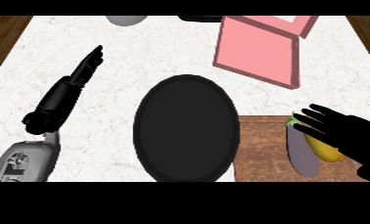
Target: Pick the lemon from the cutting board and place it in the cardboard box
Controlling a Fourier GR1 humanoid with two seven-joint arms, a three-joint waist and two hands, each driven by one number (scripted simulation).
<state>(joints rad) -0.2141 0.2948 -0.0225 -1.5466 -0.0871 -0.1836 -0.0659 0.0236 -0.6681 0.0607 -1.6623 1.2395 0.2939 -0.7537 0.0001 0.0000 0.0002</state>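
head view: the right hand (345, 135) hovers over the wooden cutting board (260, 149) at the near right, fingers spread and straight, holding nothing. the yellow lemon (325, 150) lies on the board partly under that hand, just beside a purple eggplant (302, 148). the pink box (262, 51) sits far right. a black plate (186, 129) lies in the middle. the left hand (76, 82) rests at left, fingers straight.

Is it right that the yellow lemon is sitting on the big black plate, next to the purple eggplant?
Not quite. In the head view the lemon lies on the wooden cutting board, not on the black plate. It is next to the purple eggplant, and the right hand reaches over it.
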